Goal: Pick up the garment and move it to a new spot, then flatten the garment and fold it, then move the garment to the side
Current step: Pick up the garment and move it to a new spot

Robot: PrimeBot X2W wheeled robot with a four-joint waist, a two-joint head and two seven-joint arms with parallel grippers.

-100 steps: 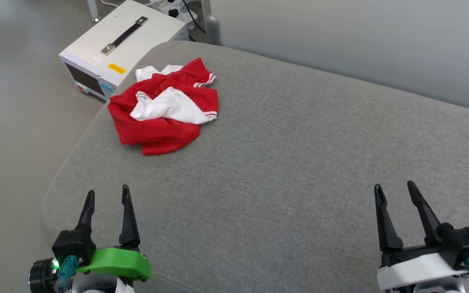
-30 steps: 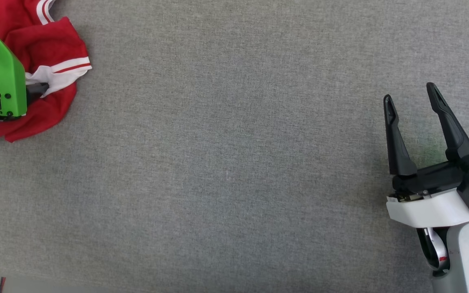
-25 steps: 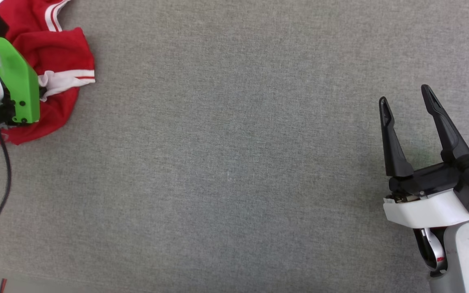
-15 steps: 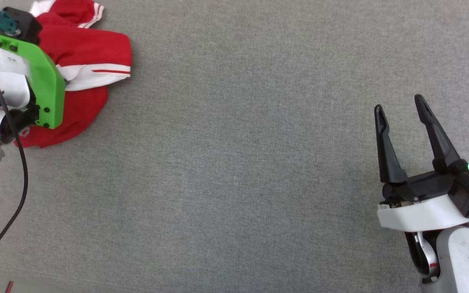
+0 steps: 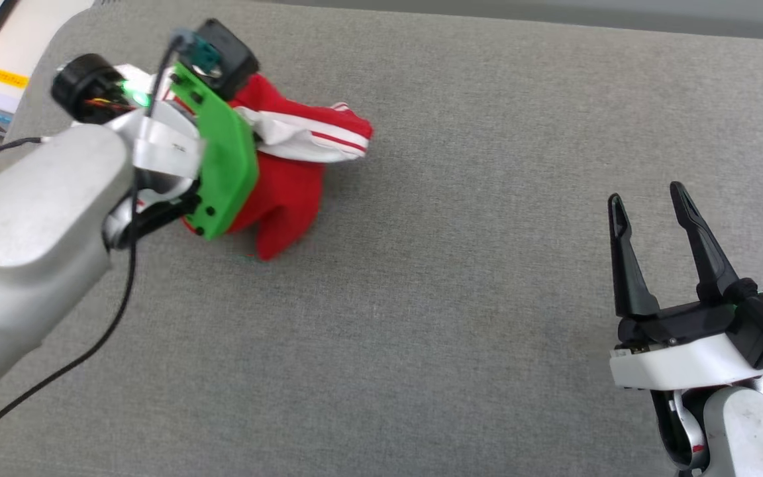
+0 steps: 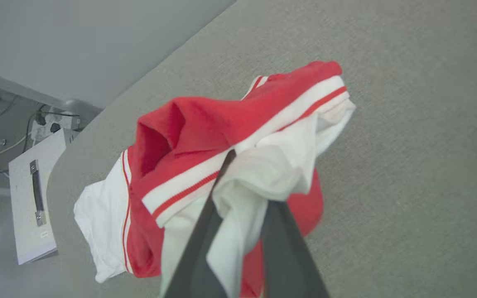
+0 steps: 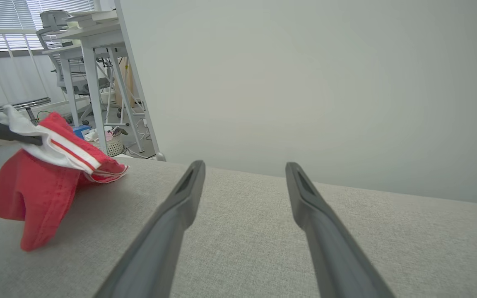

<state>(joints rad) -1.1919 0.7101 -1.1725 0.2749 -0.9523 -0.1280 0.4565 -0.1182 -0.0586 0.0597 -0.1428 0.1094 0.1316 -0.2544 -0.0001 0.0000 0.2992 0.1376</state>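
Now, left hand (image 6: 244,194): pinching white sleeve of garment (image 5: 289,192), upper left.
Also, right hand (image 5: 645,195): spread, empty.
Risk: small pinch could slip mid-carry.

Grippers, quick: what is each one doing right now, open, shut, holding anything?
Left gripper: shut on the shirt, pinching its white cloth.
Right gripper: open, holding nothing.

Red jersey garment (image 5: 289,192), bunched, hanging in a clump.
A white sleeve (image 5: 292,132) with red-striped trim drapes over the top; red folds hang below, the lowest tip reaching the grey cushion (image 5: 461,278).
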